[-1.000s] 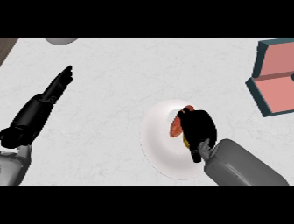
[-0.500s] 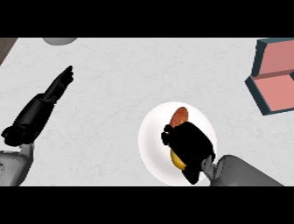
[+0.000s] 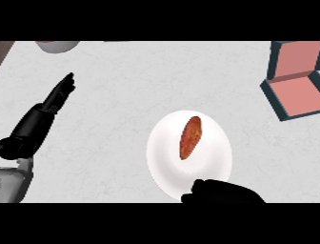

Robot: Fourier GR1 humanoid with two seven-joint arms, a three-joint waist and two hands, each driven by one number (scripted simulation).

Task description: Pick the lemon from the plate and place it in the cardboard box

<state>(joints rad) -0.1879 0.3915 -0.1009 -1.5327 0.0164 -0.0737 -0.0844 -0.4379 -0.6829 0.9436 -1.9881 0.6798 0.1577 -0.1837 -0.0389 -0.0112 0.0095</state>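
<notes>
Left hand (image 3: 40,119) resting at the left side, fingers stretching up and to the right, grey forearm showing below it, right hand (image 3: 223,192) showing only as a dark curled shape at the lower edge

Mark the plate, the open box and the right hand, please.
plate (image 3: 164,167): head view, bare left part.
open box (image 3: 302,94): head view, pink inner floor.
right hand (image 3: 223,191): head view, back of hand.

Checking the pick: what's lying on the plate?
On the plate lies one orange-red oblong item. No lemon shows; the right hand covers the plate's near rim.
</notes>
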